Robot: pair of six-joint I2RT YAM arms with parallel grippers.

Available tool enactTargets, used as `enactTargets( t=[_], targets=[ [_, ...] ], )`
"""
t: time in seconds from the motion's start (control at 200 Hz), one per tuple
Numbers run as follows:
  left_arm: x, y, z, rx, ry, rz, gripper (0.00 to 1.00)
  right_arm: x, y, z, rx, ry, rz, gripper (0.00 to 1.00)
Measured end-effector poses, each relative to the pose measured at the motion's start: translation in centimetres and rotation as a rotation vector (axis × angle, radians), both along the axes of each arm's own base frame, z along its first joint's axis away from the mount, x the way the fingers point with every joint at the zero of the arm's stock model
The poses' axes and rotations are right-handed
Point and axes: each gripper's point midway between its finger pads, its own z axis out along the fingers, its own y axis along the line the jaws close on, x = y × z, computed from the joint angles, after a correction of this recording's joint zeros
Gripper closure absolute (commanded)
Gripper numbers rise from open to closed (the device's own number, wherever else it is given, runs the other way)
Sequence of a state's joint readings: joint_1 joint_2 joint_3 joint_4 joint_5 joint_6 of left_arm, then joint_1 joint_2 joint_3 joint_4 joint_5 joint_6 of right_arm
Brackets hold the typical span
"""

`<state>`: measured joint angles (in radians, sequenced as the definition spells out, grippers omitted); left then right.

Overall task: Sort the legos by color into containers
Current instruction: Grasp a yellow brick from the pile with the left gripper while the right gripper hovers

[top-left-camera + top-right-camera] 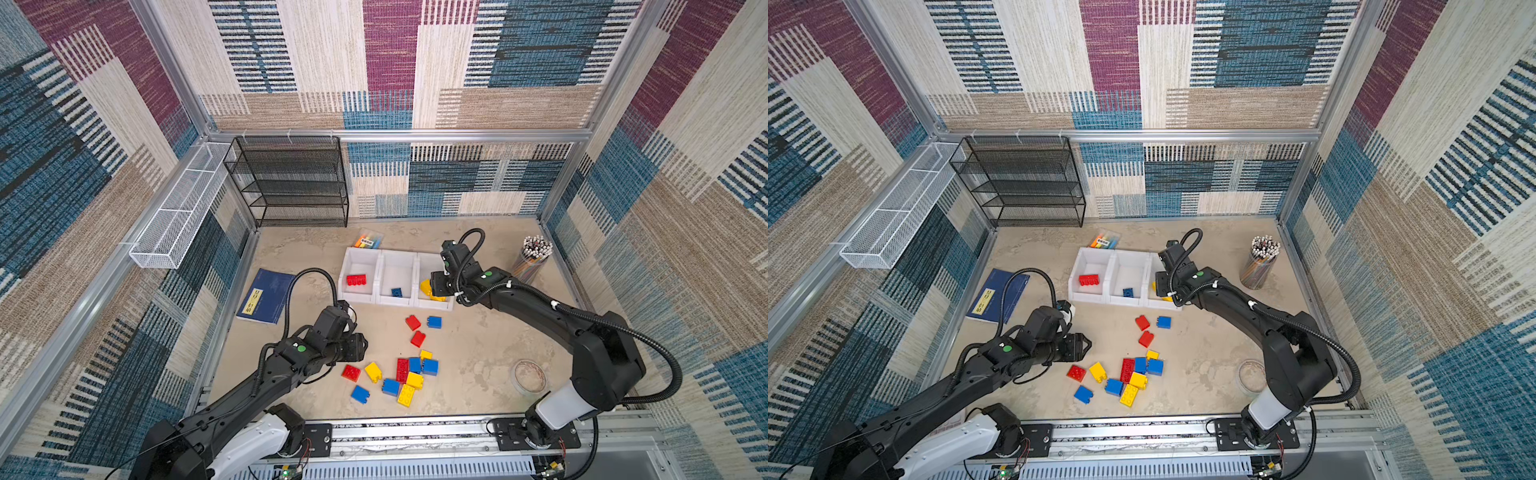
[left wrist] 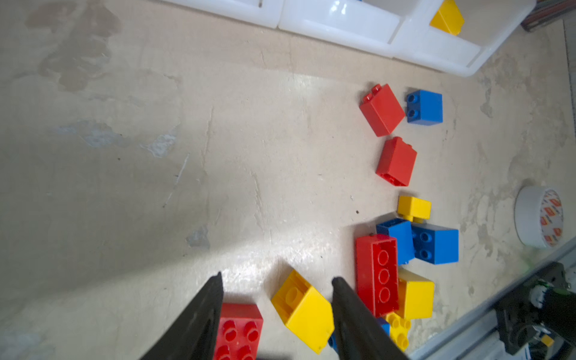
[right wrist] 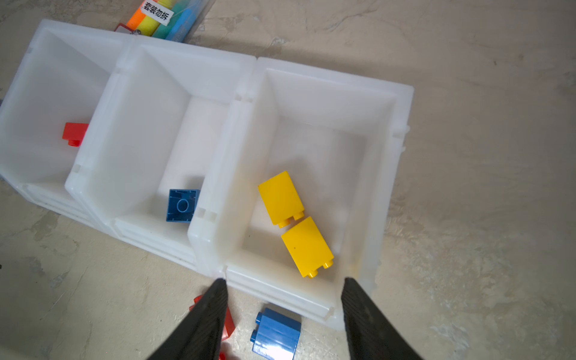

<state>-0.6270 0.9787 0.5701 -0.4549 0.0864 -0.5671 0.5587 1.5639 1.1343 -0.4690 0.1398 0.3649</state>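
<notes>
Three joined white containers (image 1: 379, 266) stand mid-table. The left one holds a long red lego (image 1: 356, 279), the middle one a blue lego (image 1: 397, 292), and the right one two yellow legos (image 3: 280, 198) (image 3: 307, 246). My right gripper (image 3: 284, 280) hangs open over the right container's front lip, holding nothing. Several loose legos (image 1: 409, 372) in red, blue and yellow lie nearer the front. My left gripper (image 2: 277, 276) is open above the table at the pile's left edge. A square red lego (image 2: 240, 330) and a tipped yellow lego (image 2: 304, 308) lie under its fingers.
A blue book (image 1: 266, 296) lies left of the containers and a marker pack (image 1: 368, 240) behind them. A pencil cup (image 1: 532, 259) stands at the right, with a tape roll (image 1: 528, 376) nearer the front. A black rack (image 1: 291, 183) and a white mesh basket (image 1: 183, 208) sit at the back left.
</notes>
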Motion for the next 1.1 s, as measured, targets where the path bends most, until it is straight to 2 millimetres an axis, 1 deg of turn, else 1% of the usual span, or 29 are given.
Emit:
enactTargets(
  t=[0.17,0.416,0.586,0.756,0.897,0.997,1.102],
  targets=[
    [-1.9,-0.7,-0.6,-0.018,0.047,-0.033,0.41,-1.3,-0.8,-0.8,0.002,0.023,-0.016,0.37],
    [-4.9,-1.9,-2.3,-0.051,0.154,-0.06,0.4,-1.9,-1.2,-0.9,0.011,0.026,-0.031,0.36],
    [-5.8,-3.0,-3.2,-0.067,0.2,-0.079,0.4,-2.3,-1.5,-1.3,0.009,0.034,-0.035,0.36],
    [-5.4,-4.0,-4.1,-0.049,0.224,-0.087,0.4,-2.7,-1.7,-1.0,0.018,0.029,-0.042,0.36],
    [-4.1,-5.6,-3.8,-0.046,0.219,-0.097,0.42,-2.9,-1.9,-0.8,0.024,0.024,-0.046,0.36],
    [-3.3,-6.1,-3.7,-0.022,0.209,-0.098,0.43,-3.1,-2.0,-0.8,0.025,0.027,-0.049,0.36],
    [-3.3,-6.6,-3.7,-0.002,0.205,-0.114,0.44,-3.3,-2.1,-1.1,0.023,0.035,-0.053,0.36]
  ],
)
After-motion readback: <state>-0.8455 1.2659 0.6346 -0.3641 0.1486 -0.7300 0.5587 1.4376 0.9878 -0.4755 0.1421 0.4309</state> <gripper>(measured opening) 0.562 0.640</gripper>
